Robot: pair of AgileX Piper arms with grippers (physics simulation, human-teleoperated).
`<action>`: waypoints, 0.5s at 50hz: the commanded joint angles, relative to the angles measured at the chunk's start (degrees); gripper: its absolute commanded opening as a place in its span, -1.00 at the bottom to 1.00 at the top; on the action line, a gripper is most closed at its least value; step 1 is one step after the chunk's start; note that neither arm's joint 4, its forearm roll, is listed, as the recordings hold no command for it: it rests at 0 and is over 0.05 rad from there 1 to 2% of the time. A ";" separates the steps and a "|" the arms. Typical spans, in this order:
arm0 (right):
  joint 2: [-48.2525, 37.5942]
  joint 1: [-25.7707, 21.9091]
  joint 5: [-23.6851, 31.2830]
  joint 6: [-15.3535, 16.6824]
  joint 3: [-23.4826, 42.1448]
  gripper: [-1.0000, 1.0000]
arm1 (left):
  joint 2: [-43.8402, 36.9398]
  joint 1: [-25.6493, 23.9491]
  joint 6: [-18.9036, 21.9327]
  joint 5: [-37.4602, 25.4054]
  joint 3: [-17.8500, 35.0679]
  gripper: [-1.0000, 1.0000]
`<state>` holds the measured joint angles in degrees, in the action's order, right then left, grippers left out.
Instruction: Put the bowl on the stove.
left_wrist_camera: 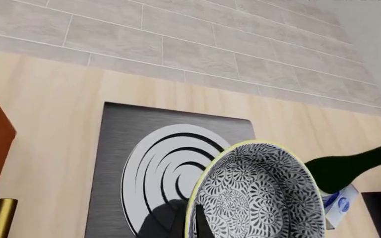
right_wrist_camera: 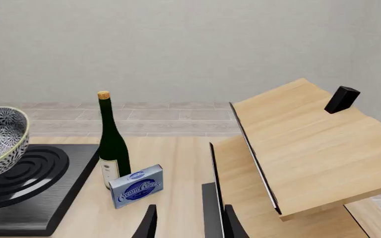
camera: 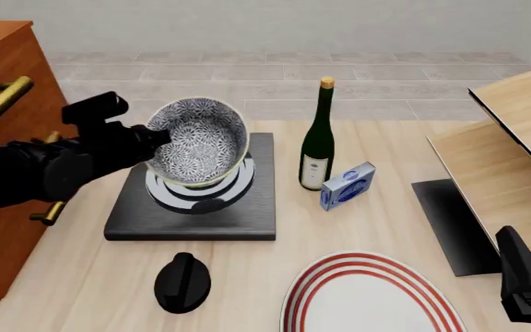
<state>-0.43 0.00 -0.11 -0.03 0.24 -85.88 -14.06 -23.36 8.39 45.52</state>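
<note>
Tilting bowl in left gripper, above stove

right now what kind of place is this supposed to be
Most likely a simulated kitchen counter: a stove with ringed burner on a wooden table, a tiled wall behind, and a wine bottle and a red-ringed plate nearby.
</note>
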 commanded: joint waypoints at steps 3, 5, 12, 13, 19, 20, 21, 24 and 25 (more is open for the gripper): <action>0.00 -0.01 0.00 0.02 0.00 1.00 | -1.31 -0.34 -1.42 1.54 0.69 -1.00; -0.01 0.00 0.00 -0.01 0.00 1.00 | -1.89 -0.49 -2.63 2.37 0.58 -1.00; 0.00 0.01 0.00 0.00 0.00 1.00 | -4.18 -0.78 -3.34 4.45 0.42 -1.00; 0.00 0.01 0.00 0.00 0.00 1.00 | -4.68 -0.75 -3.39 4.70 0.48 -1.00; -0.01 0.01 0.00 0.00 0.00 1.00 | -5.76 0.16 -3.04 5.06 0.76 -1.00; -0.01 0.01 0.00 0.00 0.00 1.00 | -5.76 0.16 -3.04 5.06 0.77 -1.00; 0.01 -0.01 0.00 0.00 0.00 1.00 | -5.94 0.31 -2.89 5.15 0.75 -1.00; 0.00 0.00 0.00 -0.01 0.00 1.00 | -5.84 1.07 -2.84 5.46 0.66 -1.00; 0.00 0.02 0.00 -0.01 0.00 1.00 | -5.92 0.78 -2.59 5.52 0.59 -1.00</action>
<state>-0.43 0.00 -0.11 -0.03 0.24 -90.74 -14.01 -26.13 12.65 45.85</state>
